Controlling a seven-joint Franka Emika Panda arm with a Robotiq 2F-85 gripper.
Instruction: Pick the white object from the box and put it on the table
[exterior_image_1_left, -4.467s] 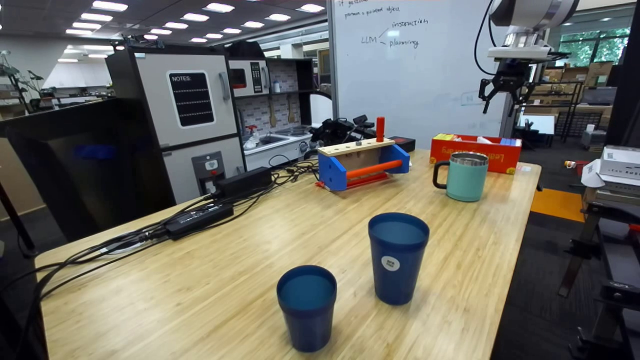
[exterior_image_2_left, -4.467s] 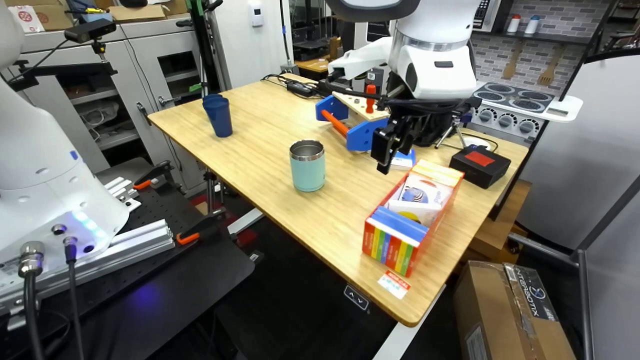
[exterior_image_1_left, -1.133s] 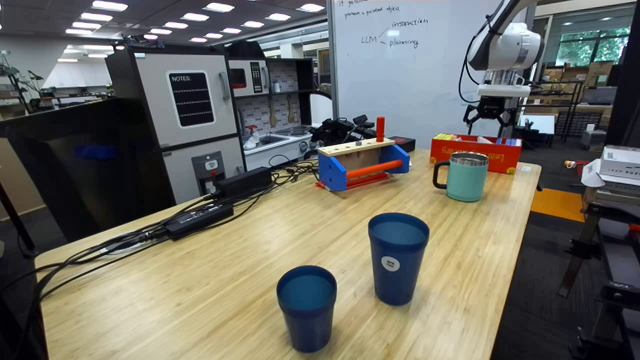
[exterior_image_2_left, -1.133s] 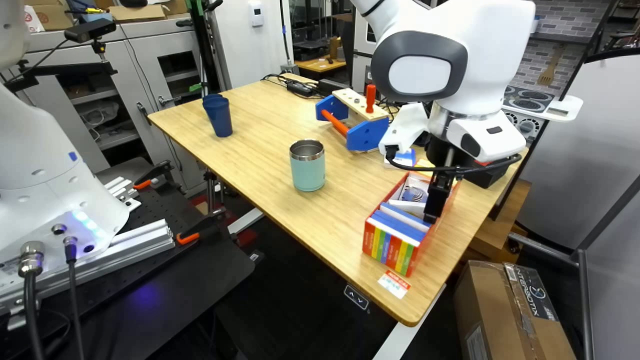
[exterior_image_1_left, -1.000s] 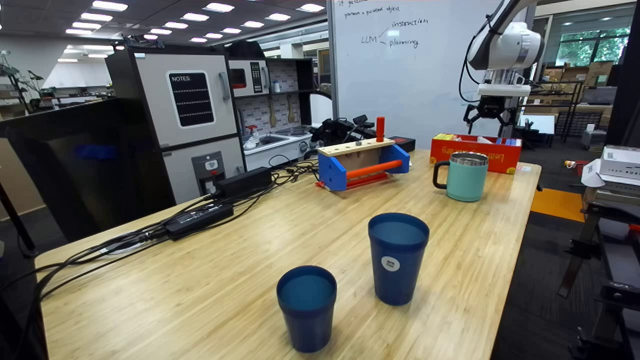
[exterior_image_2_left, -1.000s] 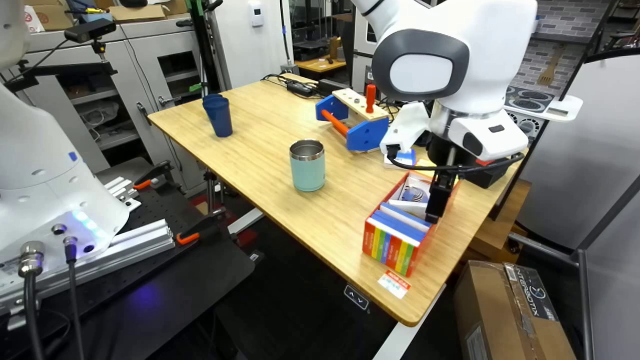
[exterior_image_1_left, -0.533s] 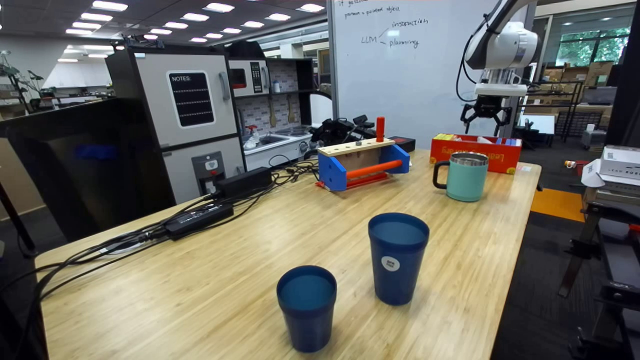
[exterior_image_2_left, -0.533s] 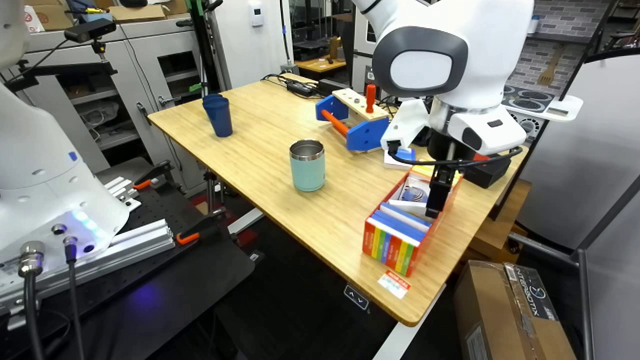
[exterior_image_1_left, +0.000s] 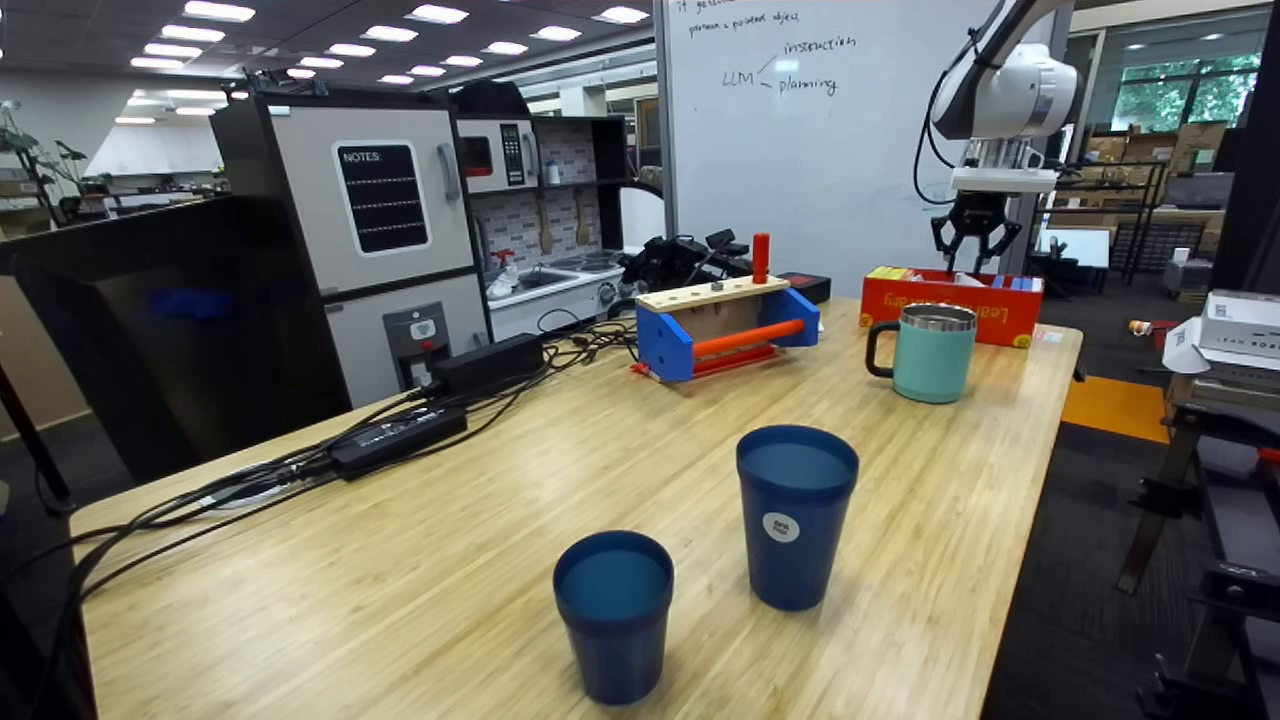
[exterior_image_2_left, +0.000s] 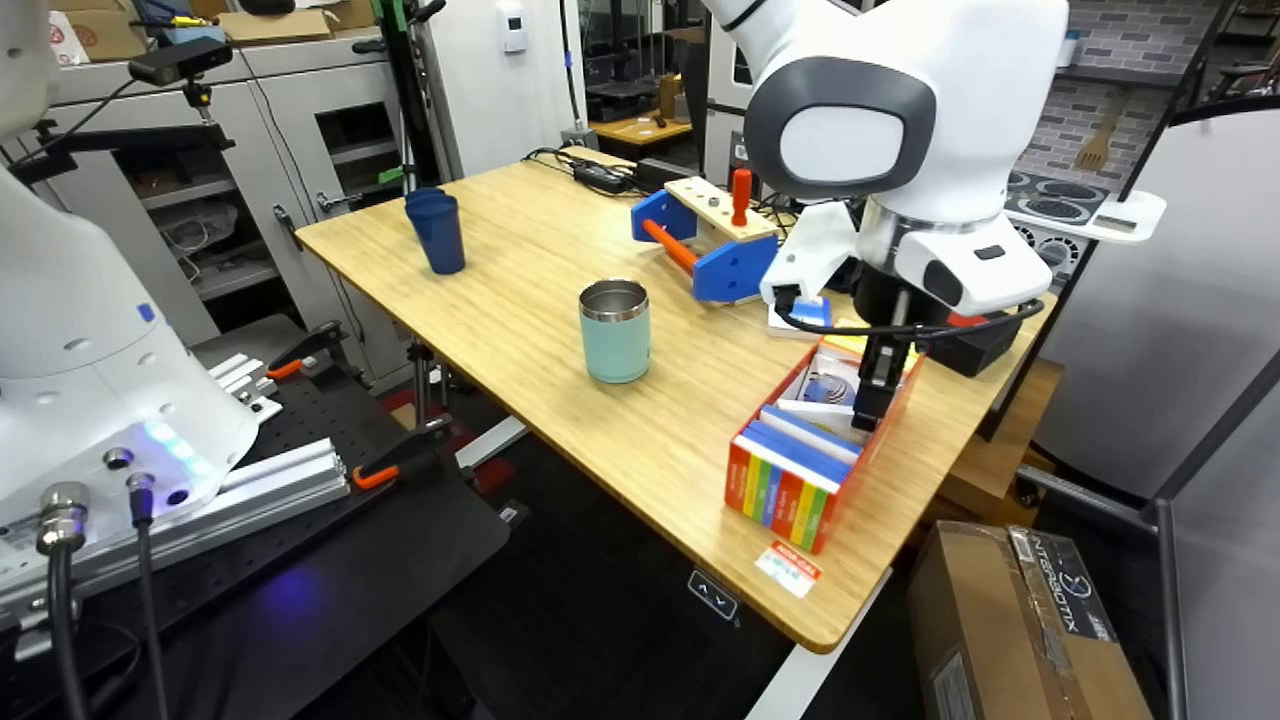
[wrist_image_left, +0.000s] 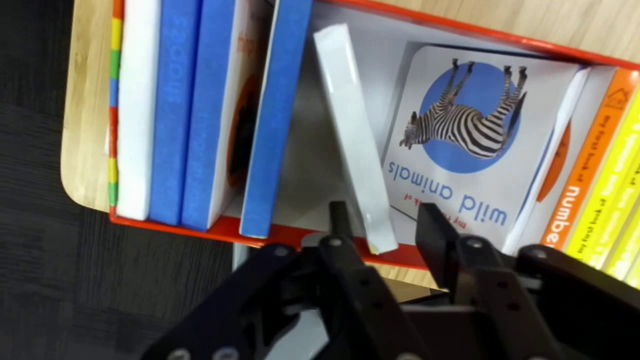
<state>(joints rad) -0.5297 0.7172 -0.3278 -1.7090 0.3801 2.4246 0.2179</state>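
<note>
Lower center in the wrist view, my half-parted end effector (wrist_image_left: 384, 212), gripping nothing, frames one end of the white object (wrist_image_left: 355, 137) in the box (wrist_image_left: 290, 234), presumably to pinch its narrow width.

Wrist view: gripper (wrist_image_left: 384, 220) blurred | yellow books (wrist_image_left: 617, 200) cut off right | in an exterior view: mug (exterior_image_1_left: 930, 362) partly hides box (exterior_image_1_left: 1008, 315)

In an exterior view, 2 cups (exterior_image_1_left: 797, 520) stand foremost on the table (exterior_image_1_left: 520, 540), the mug (exterior_image_1_left: 932, 360) behind them, the box (exterior_image_1_left: 990, 310) behind that, the peg bench (exterior_image_1_left: 718, 320) left of both. In the wrist view, the object (wrist_image_left: 356, 135) lies in the box, books (wrist_image_left: 175, 110) left and right of it, its lower end showing between the fingers (wrist_image_left: 434, 235).
</note>
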